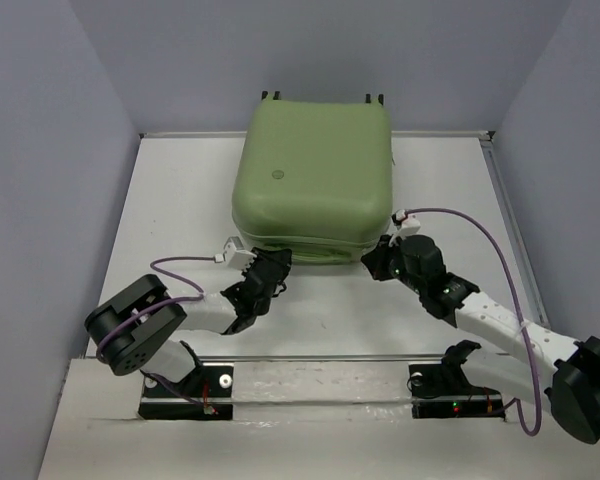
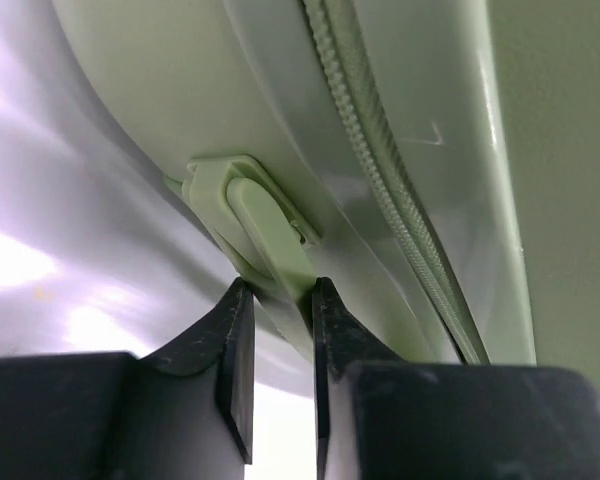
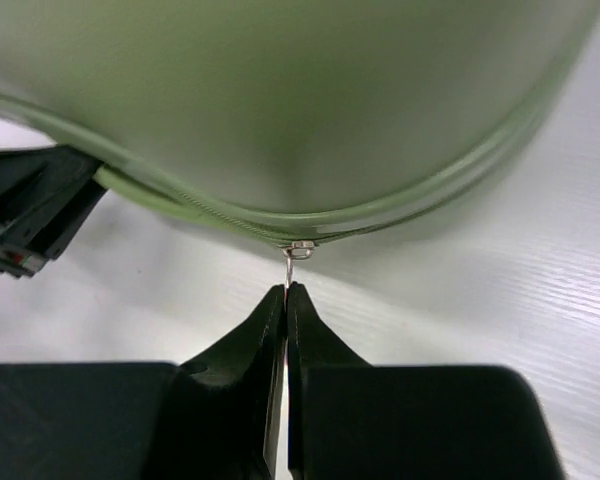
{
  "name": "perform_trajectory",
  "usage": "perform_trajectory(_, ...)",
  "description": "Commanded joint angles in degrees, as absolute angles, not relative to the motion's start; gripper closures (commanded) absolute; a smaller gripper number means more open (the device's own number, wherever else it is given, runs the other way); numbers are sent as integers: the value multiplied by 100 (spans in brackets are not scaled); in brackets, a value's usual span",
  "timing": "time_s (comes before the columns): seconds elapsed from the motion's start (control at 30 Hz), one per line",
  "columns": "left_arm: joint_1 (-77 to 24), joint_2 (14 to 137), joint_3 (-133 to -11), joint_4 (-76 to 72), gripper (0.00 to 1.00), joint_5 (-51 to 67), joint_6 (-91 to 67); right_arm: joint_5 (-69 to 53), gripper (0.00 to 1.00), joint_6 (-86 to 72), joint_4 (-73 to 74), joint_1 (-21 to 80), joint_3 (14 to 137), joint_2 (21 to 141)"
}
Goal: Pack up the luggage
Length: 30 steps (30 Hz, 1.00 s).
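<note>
Green hard plastic fills most of what we see: the suitcase (image 1: 315,175) lies flat with its lid down on the white table (image 1: 180,200), towards the far middle. Its wheels (image 1: 273,96) are at the back edge, and a small round badge (image 1: 276,174) sits on the upper shell.

Both arms meet it along its near side. The left arm (image 1: 205,312) reaches the near left corner, where the left jaws stand narrow, pinched on the flat green handle (image 2: 265,225) just below its mount. The zip (image 2: 380,170) runs up the shell beside it. The right arm (image 1: 490,320) comes to the near right corner, and the right jaws are pressed together on the thin metal zip pull (image 3: 294,262) hanging from the seam. From the right wrist we see the left arm's black end close by along the same edge.

Purple cables (image 1: 480,225) loop from each wrist over the table. Bare table lies on either side of the suitcase and between it and the arm bases. Grey walls (image 1: 40,150) close the left, right and back edges, and we can make out no gap behind the suitcase.
</note>
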<state>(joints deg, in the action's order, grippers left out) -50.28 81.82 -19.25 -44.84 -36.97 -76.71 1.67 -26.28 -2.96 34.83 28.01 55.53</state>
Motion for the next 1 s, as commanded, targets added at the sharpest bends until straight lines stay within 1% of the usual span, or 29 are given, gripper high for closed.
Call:
perform_trajectory(0.0, -5466, 8411, -2337, -5080, 94, -3437, -6504, -291, 93, -2839, -746, 4235, 3014, 5974)
perform_trajectory(0.03, -5536, 8446, -2373, -5106, 94, -3437, -6487, -194, 93, -2856, -799, 4428, 3110, 6142)
perform_trajectory(0.07, -5607, 8481, -2417, -5133, 94, -3428, -6469, -28, 93, -2856, -852, 4856, 3398, 6335)
perform_trajectory(0.1, -5729, 8542, -2478, -5185, 94, -3410, -6434, 304, 93, -2839, -913, 5069, 3575, 6772)
perform_trajectory(0.13, -5765, 8569, -2496, -5238, 94, -3384, -6416, 308, 93, -2839, -940, 5271, 3777, 6776)
perform_trajectory(0.17, -5792, 8595, -2505, -5351, 94, -3349, -6416, 525, 93, -2795, -949, 5630, 4188, 7220)
perform_trajectory(0.2, -5801, 8622, -2487, -5440, 94, -3305, -6425, 623, 93, -2769, -949, 5756, 4401, 7425)
perform_trajectory(0.27, -5818, 8657, -2400, -5580, 94, -3191, -6468, 694, 93, -2672, -958, 5906, 4797, 7881)
perform_trajectory(0.37, -5827, 8640, -2145, -5897, 94, -3085, -6591, 380, 93, -2558, -1134, 5906, 5404, 8190)
perform_trajectory(0.47, -5923, 8605, -1943, -6213, 94, -3059, -6644, 80, 93, -2488, -1143, 5967, 6045, 8795)
perform_trajectory(0.53, -5994, 8543, -1864, -6258, 94, -3102, -6610, 53, 93, -2392, -1064, 6037, 6483, 9025)
perform_trajectory(0.6, -6012, 8412, -1750, -6275, 94, -3164, -6635, 175, 93, -2364, -967, 6099, 6644, 9175)
perform_trajectory(0.67, -6047, 8201, -1609, -6275, 94, -3182, -6548, 167, 93, -2356, -967, 6100, 6610, 9045)
perform_trajectory(0.73, -6222, 7868, -1512, -6092, 94, -3348, -6434, 281, 93, -2312, -836, 6100, 6268, 8790)
perform_trajectory(0.77, -6318, 7588, -1451, -5847, 94, -3392, -6434, 455, 93, -2312, -757, 6100, 5840, 8415)
perform_trajectory(0.8, -6319, 7585, -1450, -5845, 90, -3393, -6381, 588, 93, -2372, -686, 6100, 5836, 8176)
perform_trajectory(0.83, -6389, 7289, -1381, -5662, 82, -3393, -6311, 719, 89, -2443, -494, 6100, 5375, 7913)
perform_trajectory(0.87, -6416, 7130, -1354, -5286, 55, -3375, -6206, 816, 64, -2539, -344, 6100, 5187, 7414)
perform_trajectory(0.9, -6442, 6945, -1354, -5030, 38, -3340, -6144, 852, 49, -2575, -134, 6100, 4977, 7174)
perform_trajectory(0.93, -6468, 6526, -1388, -4688, 27, -3375, -6100, 966, 37, -2619, 442, 6100, 4949, 6963)
perform_trajectory(0.97, -6556, 6295, -1389, -4084, 13, -3419, -6030, 1167, 26, -2654, 683, 6100, 4948, 6578)
